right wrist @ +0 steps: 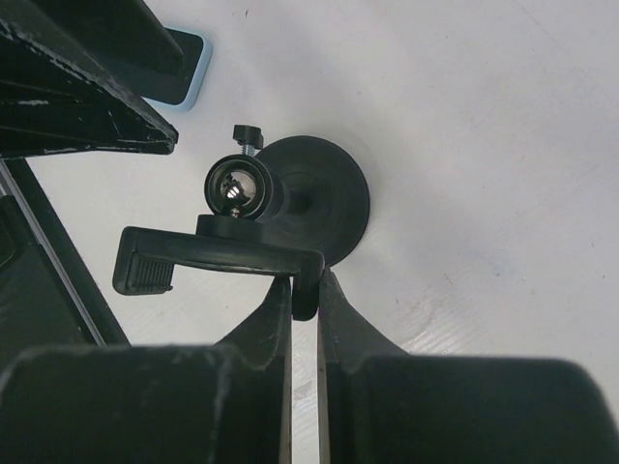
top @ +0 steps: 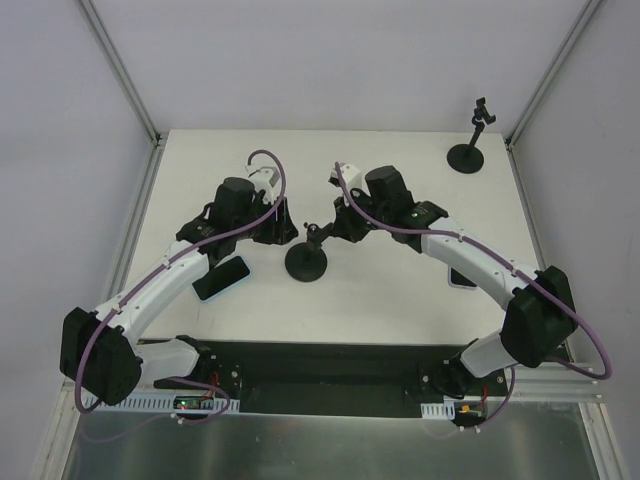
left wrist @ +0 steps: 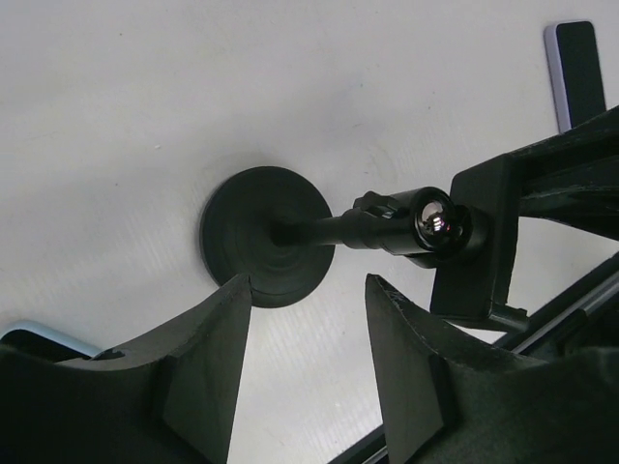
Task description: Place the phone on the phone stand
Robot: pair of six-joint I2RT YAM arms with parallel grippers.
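Observation:
A black phone stand (top: 306,262) stands mid-table on a round base, its stem leaning towards a ball joint and clamp bar. My right gripper (top: 335,228) is shut on one end of the clamp bar (right wrist: 218,253), fingertips (right wrist: 280,295) pinching its hooked tip above the base (right wrist: 334,198). My left gripper (top: 278,226) is open and empty just left of the stand; in the left wrist view it (left wrist: 308,280) hangs over the base (left wrist: 268,235) and ball joint (left wrist: 432,220). A black phone (top: 222,278) in a light blue case lies flat beside the left arm.
A second phone (top: 462,278) lies partly under the right forearm; it also shows in the left wrist view (left wrist: 578,72). A second black stand (top: 466,157) stands at the far right corner. Grey walls enclose the white table (top: 400,300).

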